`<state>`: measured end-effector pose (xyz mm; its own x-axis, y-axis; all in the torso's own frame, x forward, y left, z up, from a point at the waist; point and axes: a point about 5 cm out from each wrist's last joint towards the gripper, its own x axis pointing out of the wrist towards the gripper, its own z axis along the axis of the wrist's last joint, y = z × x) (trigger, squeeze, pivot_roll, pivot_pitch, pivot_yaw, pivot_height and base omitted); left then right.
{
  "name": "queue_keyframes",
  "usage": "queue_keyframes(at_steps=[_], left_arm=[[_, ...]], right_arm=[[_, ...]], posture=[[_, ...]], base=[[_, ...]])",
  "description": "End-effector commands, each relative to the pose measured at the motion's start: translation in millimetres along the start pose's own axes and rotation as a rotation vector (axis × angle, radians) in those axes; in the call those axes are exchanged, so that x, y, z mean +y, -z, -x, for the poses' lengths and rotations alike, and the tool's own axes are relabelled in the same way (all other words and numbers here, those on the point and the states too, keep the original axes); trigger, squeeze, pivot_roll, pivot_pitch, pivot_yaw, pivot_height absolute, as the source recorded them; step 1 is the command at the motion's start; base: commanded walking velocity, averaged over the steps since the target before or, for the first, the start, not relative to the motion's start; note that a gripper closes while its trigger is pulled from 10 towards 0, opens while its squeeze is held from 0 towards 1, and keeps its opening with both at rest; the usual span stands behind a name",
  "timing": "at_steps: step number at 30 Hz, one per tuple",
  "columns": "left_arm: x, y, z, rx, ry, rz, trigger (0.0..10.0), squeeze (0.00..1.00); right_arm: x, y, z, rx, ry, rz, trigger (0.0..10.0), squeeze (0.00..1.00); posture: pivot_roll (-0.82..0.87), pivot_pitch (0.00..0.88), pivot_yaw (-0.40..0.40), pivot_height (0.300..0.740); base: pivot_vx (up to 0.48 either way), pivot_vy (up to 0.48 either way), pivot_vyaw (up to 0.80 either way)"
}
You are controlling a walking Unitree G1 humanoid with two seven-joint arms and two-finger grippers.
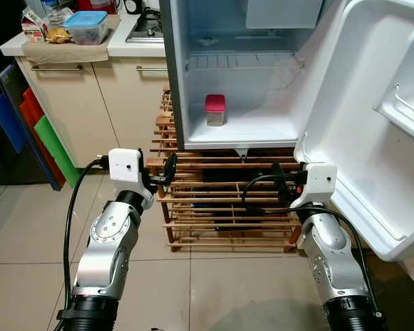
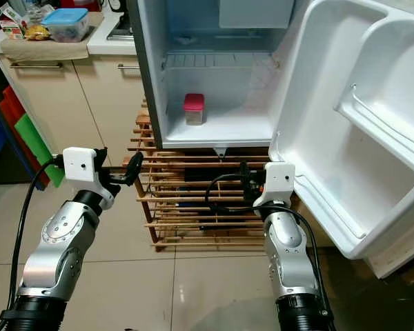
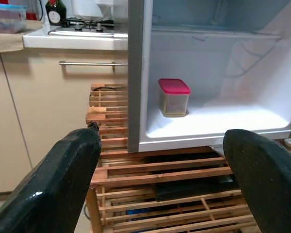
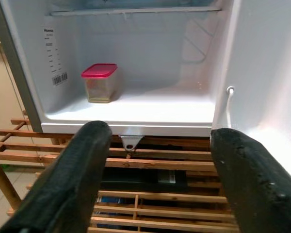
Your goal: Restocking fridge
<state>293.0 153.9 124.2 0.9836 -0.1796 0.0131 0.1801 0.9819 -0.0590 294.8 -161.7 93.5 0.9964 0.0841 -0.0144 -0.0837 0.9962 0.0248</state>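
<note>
- One small fridge [image 1: 176, 83] stood with its door [image 1: 372, 117] swung wide to the robot's right, resting on one slatted wooden rack [image 1: 221, 207].
- One clear container with a pink lid [image 1: 215, 109] sat alone on the fridge floor, toward the left wall and back from the front lip.
- One wire shelf [image 1: 241, 61] crossed the fridge higher up, above the container.
- Two tools were raised in front of the rack, both below the fridge's front edge and holding nothing.
- The left tool [image 1: 167, 171] hovered near the fridge's lower left corner, its two fingers [image 3: 58, 184] spread well apart.
- The right tool [image 1: 279, 181] hung under the fridge floor close to the door hinge, its two fingers [image 4: 72, 174] likewise wide apart.
- On the surface [image 1: 117, 45] to the left lay one box with a blue lid [image 1: 87, 26] on a mat, with a few packets beside it.
- Two cupboard handles [image 1: 57, 67] showed below that surface.
- Three coloured boards, blue, red and green [image 1: 55, 148], leaned against the cupboard side.
</note>
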Motion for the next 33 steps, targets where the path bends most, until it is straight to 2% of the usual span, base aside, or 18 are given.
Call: queue_keyframes(at_steps=[1, 6, 8, 10, 12, 13, 14, 15, 16, 19, 20, 21, 25, 27, 29, 30, 31, 33], left_arm=[[-1.7, -1, -2.9, 0.002, 0.005, -0.018, 10.0, 1.00], [-2.3, -1, -3.8, 0.000, 0.013, -0.021, 10.0, 1.00], [-0.5, 2, -6.0, 0.011, 0.015, -0.037, 10.0, 1.00], [3.2, 7, -9.3, 0.034, 0.013, -0.053, 10.0, 1.00], [7.5, 9, -11.1, 0.040, 0.009, -0.053, 10.0, 0.98], [9.6, 10, -11.3, 0.043, 0.000, -0.060, 10.0, 0.00], [9.6, 10, -11.3, 0.043, 0.000, -0.060, 10.0, 0.00], [11.5, 11, -11.3, 0.046, -0.005, -0.059, 10.0, 0.00], [13.1, 12, -10.7, 0.052, -0.008, -0.059, 10.0, 0.00], [14.9, 16, -10.1, 0.064, -0.012, -0.045, 10.0, 0.00], [14.6, 17, -10.4, 0.066, -0.012, -0.045, 10.0, 0.00], [14.6, 17, -10.4, 0.066, -0.012, -0.045, 10.0, 0.00], [10.2, 21, -14.6, 0.079, 0.012, -0.056, 10.0, 0.00], [9.8, 23, -15.3, 0.093, 0.017, -0.066, 10.0, 0.00], [9.4, 46, -13.9, 0.261, 0.055, -0.126, 10.0, 0.00], [9.4, 46, -13.9, 0.261, 0.055, -0.126, 10.0, 0.00], [16.5, 60, -10.4, 0.359, 0.031, -0.147, 10.0, 0.00], [18.5, 63, -9.4, 0.377, 0.026, -0.144, 10.0, 0.00]], right_arm=[[-2.0, -6, -1.5, -0.032, 0.001, 0.003, 10.0, 1.00], [-4.7, -2, 0.7, -0.018, 0.005, 0.005, 10.0, 1.00], [-8.0, 7, 4.5, 0.025, 0.006, 0.014, 10.0, 1.00], [-12.0, 30, 11.4, 0.165, -0.006, 0.035, 10.0, 1.00], [-17.2, 62, 24.6, 0.372, -0.023, 0.068, 10.0, 1.00], [-21.9, 76, 34.0, 0.466, -0.020, 0.087, 10.0, 1.00], [-21.9, 76, 34.0, 0.466, -0.020, 0.087, 10.0, 1.00], [-27.4, 90, 44.2, 0.550, -0.013, 0.101, 10.0, 1.00], [-40.4, 109, 62.0, 0.675, 0.028, 0.112, 10.0, 0.00], [-67.5, 137, 99.6, 0.862, 0.125, 0.118, 10.0, 0.00], [-75.6, 141, 108.4, 0.888, 0.157, 0.130, 10.0, 0.00], [-75.6, 141, 108.4, 0.888, 0.157, 0.130, 10.0, 0.00], [-122.9, 149, 146.5, 1.023, 0.353, 0.217, 10.0, 0.00], [-130.5, 150, 152.7, 1.045, 0.381, 0.233, 10.0, 0.00], [-148.6, 150, 170.8, 1.115, 0.415, 0.299, 10.0, 0.00], [-148.6, 150, 170.8, 1.115, 0.415, 0.299, 10.0, 0.00], [-165.6, 149, 189.5, 1.173, 0.477, 0.334, 10.0, 0.00], [-171.6, 148, 196.0, 1.189, 0.505, 0.341, 10.0, 0.00]], posture=[[-0.09, 0.000, 0.038, 0.740], [-0.09, 0.000, 0.039, 0.740], [-0.10, 0.000, 0.037, 0.740], [-0.10, 0.000, 0.036, 0.740], [-0.10, 0.000, 0.033, 0.740], [-0.10, 0.000, 0.032, 0.740], [-0.10, 0.000, 0.032, 0.740], [-0.10, 0.000, 0.032, 0.740], [-0.11, 0.000, 0.033, 0.740], [-0.12, 0.000, 0.036, 0.740], [-0.13, 0.000, 0.037, 0.740], [-0.13, 0.000, 0.037, 0.740], [-0.13, 0.000, 0.041, 0.740], [-0.13, 0.000, 0.041, 0.740], [-0.14, 0.000, 0.051, 0.740], [-0.14, 0.000, 0.051, 0.740], [-0.14, 0.000, 0.054, 0.740], [-0.14, 0.000, 0.054, 0.740]], base=[[0.000, 0.000, 0.00], [0.000, 0.000, 0.00], [0.000, 0.000, 0.00], [0.000, 0.000, 0.00], [0.000, 0.000, 0.00], [0.000, 0.000, 0.00], [0.000, 0.000, 0.00], [0.000, 0.000, 0.00], [0.000, 0.000, 0.00], [0.000, 0.000, 0.00], [0.000, 0.000, 0.00], [0.000, 0.000, 0.00], [0.000, 0.000, 0.00], [0.000, 0.000, 0.00], [0.000, 0.000, 0.00], [0.000, 0.000, 0.00], [0.000, 0.000, 0.00], [0.000, 0.000, 0.00]])
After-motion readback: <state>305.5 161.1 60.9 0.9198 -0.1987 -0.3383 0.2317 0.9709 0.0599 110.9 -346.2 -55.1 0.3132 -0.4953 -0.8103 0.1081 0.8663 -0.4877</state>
